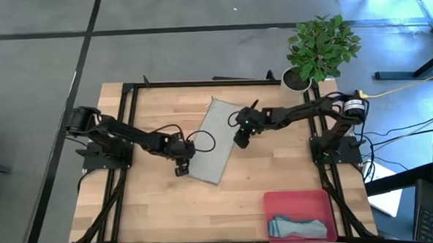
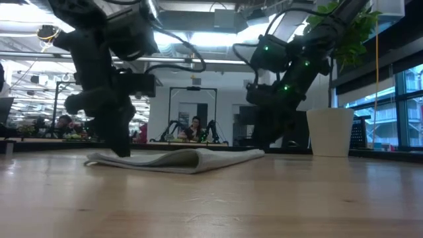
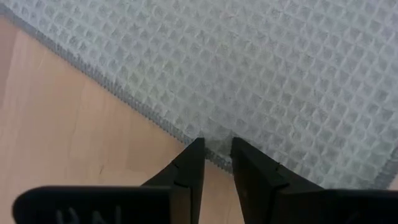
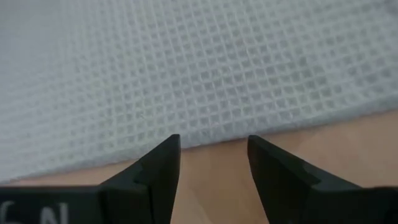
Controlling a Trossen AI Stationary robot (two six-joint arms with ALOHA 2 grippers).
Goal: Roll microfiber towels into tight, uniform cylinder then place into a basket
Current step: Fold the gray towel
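While the teal-blue towel [image 1: 300, 227] already lies rolled in the pink basket [image 1: 279, 203], both grippers, left [image 3: 217, 157] and right [image 4: 213, 151], poise slightly parted jaws at opposite edges of the grey-green towel [image 1: 216, 140] lying flat mid-table, so pinching and rolling likely come next.

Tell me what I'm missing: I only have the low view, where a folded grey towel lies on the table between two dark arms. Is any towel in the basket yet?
Observer: Yes. The high view shows a rolled teal-blue towel lying in the pink basket at the table's near right corner.
Operator: Where does the left gripper sit on the grey towel?
Observer: The left gripper has its tips at the stitched edge of the grey-green towel, jaws narrowly parted.
Operator: And the right one?
Observer: The right gripper stands open at the opposite long edge, nothing between its fingers.
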